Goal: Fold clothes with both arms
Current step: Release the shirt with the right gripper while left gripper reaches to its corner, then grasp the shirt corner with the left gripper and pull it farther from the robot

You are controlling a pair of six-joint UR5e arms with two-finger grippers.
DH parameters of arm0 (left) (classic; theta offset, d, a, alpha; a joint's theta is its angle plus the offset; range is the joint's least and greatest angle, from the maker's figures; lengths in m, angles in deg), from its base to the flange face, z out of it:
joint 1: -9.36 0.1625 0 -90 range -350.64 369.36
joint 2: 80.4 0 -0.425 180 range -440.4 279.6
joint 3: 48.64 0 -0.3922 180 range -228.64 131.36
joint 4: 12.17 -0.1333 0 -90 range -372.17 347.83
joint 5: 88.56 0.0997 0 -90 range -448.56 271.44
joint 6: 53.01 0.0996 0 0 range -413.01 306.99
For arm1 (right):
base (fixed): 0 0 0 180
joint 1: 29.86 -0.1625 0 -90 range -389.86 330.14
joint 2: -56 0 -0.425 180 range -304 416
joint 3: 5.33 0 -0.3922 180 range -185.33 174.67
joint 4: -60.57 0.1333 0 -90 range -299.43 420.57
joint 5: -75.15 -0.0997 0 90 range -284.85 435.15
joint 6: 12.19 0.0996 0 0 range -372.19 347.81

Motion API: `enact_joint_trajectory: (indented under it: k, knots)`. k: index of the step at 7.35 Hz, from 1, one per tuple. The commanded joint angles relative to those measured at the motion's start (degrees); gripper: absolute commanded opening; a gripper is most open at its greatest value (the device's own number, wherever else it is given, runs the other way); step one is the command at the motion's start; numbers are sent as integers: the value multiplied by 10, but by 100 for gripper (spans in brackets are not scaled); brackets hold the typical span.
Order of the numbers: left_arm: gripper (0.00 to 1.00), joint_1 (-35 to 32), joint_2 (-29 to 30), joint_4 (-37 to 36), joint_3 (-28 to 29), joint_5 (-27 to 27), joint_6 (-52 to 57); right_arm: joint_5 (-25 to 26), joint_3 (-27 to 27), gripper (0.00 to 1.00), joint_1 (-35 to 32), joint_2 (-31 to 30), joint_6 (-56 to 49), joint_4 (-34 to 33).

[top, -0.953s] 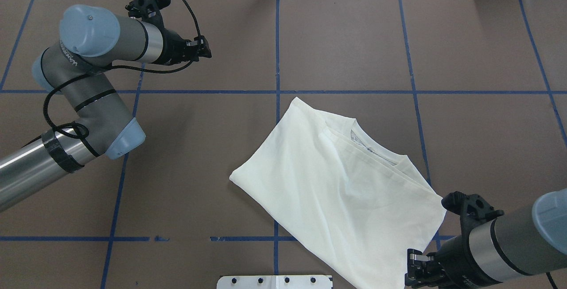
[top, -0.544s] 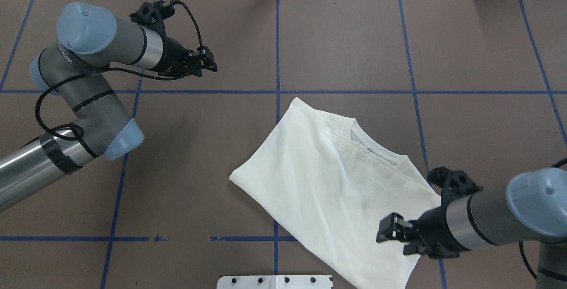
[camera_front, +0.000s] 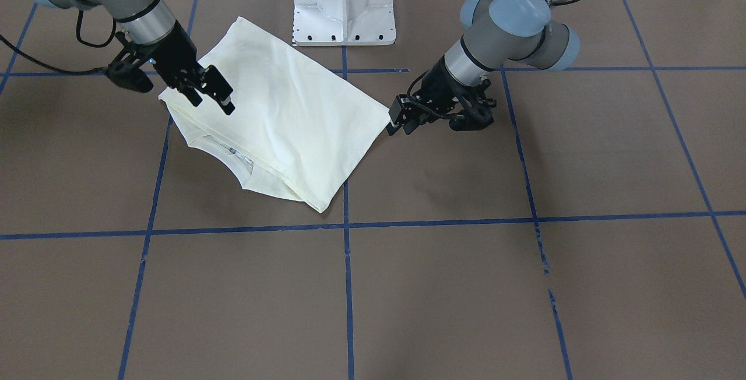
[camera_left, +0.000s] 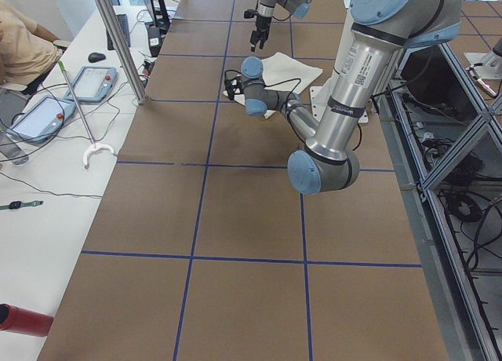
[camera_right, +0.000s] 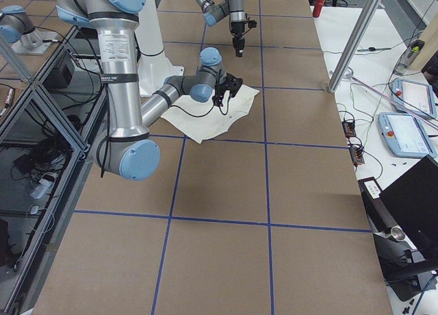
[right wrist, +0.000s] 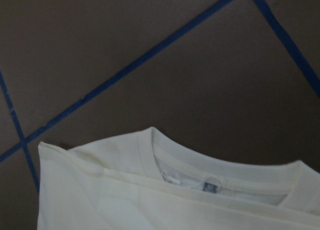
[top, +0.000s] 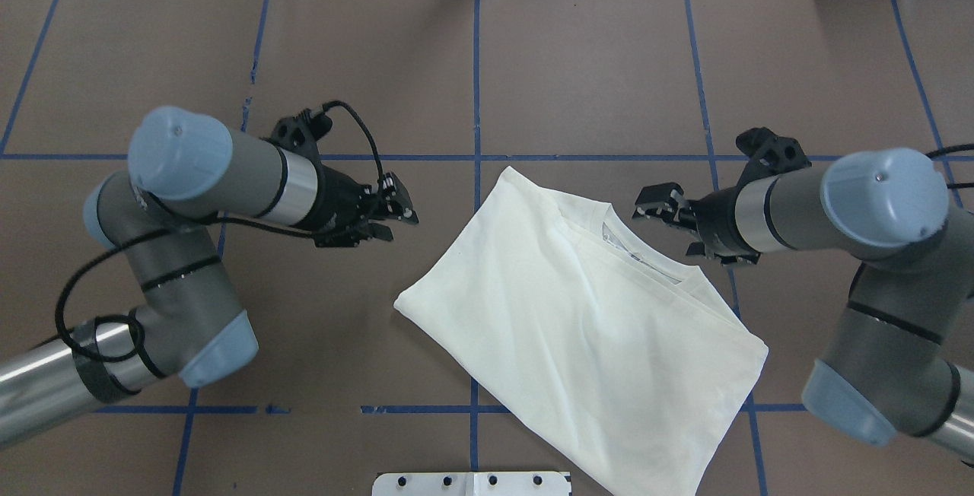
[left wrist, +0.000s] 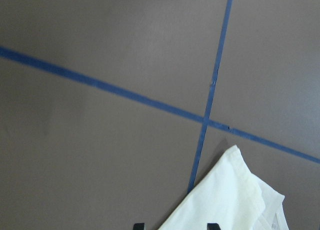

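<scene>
The cream-white T-shirt [top: 578,329] lies folded on the brown table, plain side up, with its collar and label toward the far right. Its print is hidden. My left gripper [top: 402,211] is open and empty and hovers just off the shirt's left edge. In the front view it [camera_front: 396,122] is beside the shirt's [camera_front: 285,112] corner. The left wrist view shows the shirt [left wrist: 225,200] between my spread fingertips. My right gripper [top: 647,203] is open and empty, raised beside the collar. The right wrist view shows the collar [right wrist: 210,177] below.
The white pedestal base [top: 472,483] stands at the near edge, close to the shirt's near corner. Blue tape lines [top: 476,85] grid the table. An operators' desk with tablets [camera_left: 47,114] runs along the far side.
My left gripper moved from the far left toward the shirt's left edge. My right gripper moved from the shirt's near right corner up to the collar. The shirt has not moved.
</scene>
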Motion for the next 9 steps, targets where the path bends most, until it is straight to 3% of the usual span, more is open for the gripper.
enact_joint_trajectory:
  k: [1, 5, 7, 8, 9]
  knots:
    - [51, 70, -14, -3, -1, 48, -43, -5, 111, 100, -62, 87, -21, -1]
    - [55, 97, -14, -6, 26, 62, -43, -16, 152, 100, -83, 110, -22, -1]
    - [51, 97, -13, -6, 31, 62, -39, -16, 152, 100, -84, 115, -17, -1]
    - [42, 97, -12, -5, 37, 64, -38, -16, 152, 100, -84, 116, -17, -1]
    - [12, 94, -13, -5, 37, 64, -38, -16, 152, 100, -84, 117, -17, -1]
